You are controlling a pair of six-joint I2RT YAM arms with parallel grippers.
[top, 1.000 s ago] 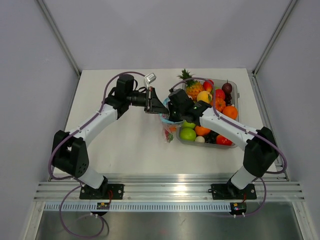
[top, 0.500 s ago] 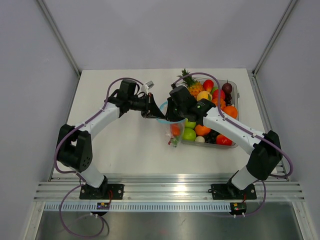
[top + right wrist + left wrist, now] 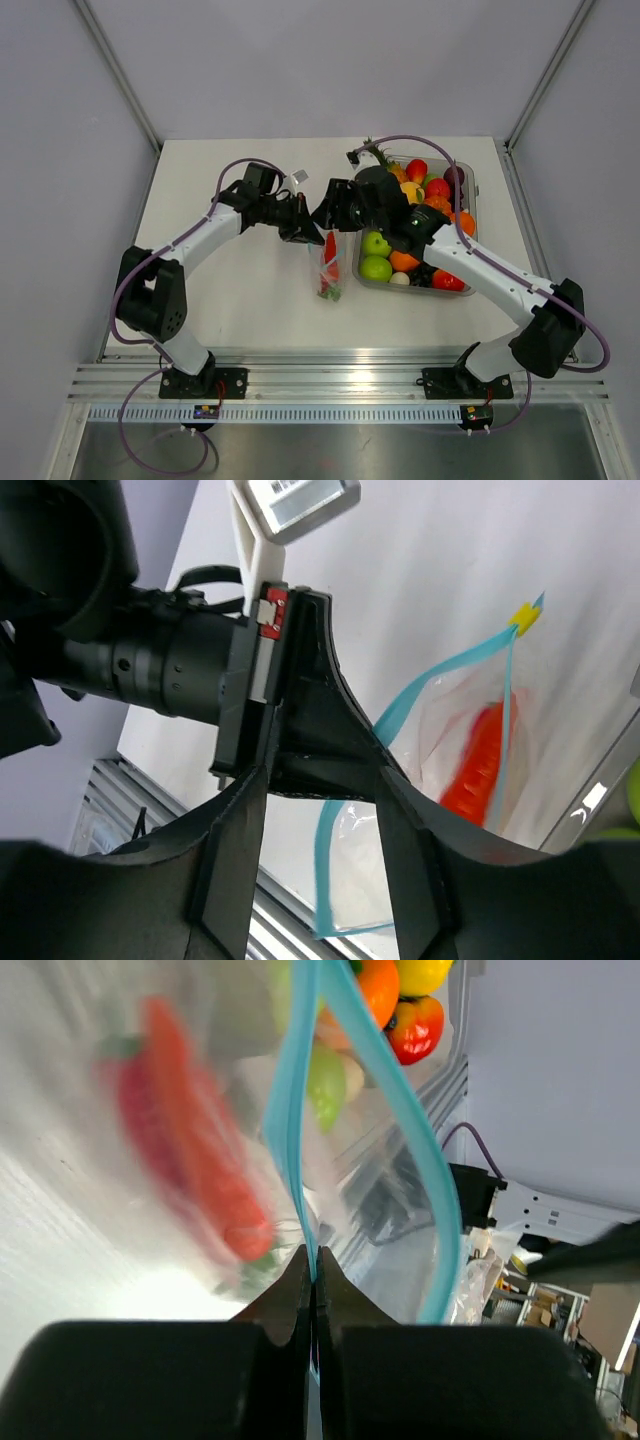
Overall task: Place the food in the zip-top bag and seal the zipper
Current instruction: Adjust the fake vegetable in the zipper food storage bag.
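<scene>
The left gripper is closed tight on the zipper, so the bag hangs with the chili inside. The right gripper is open nearby.

You're working in a robotics lab test cell, not a home: a white table boxed in by plain grey panels, arm bases bolted to an aluminium rail at its near edge, and plastic toy fruit heaped in a clear tray as props
</scene>
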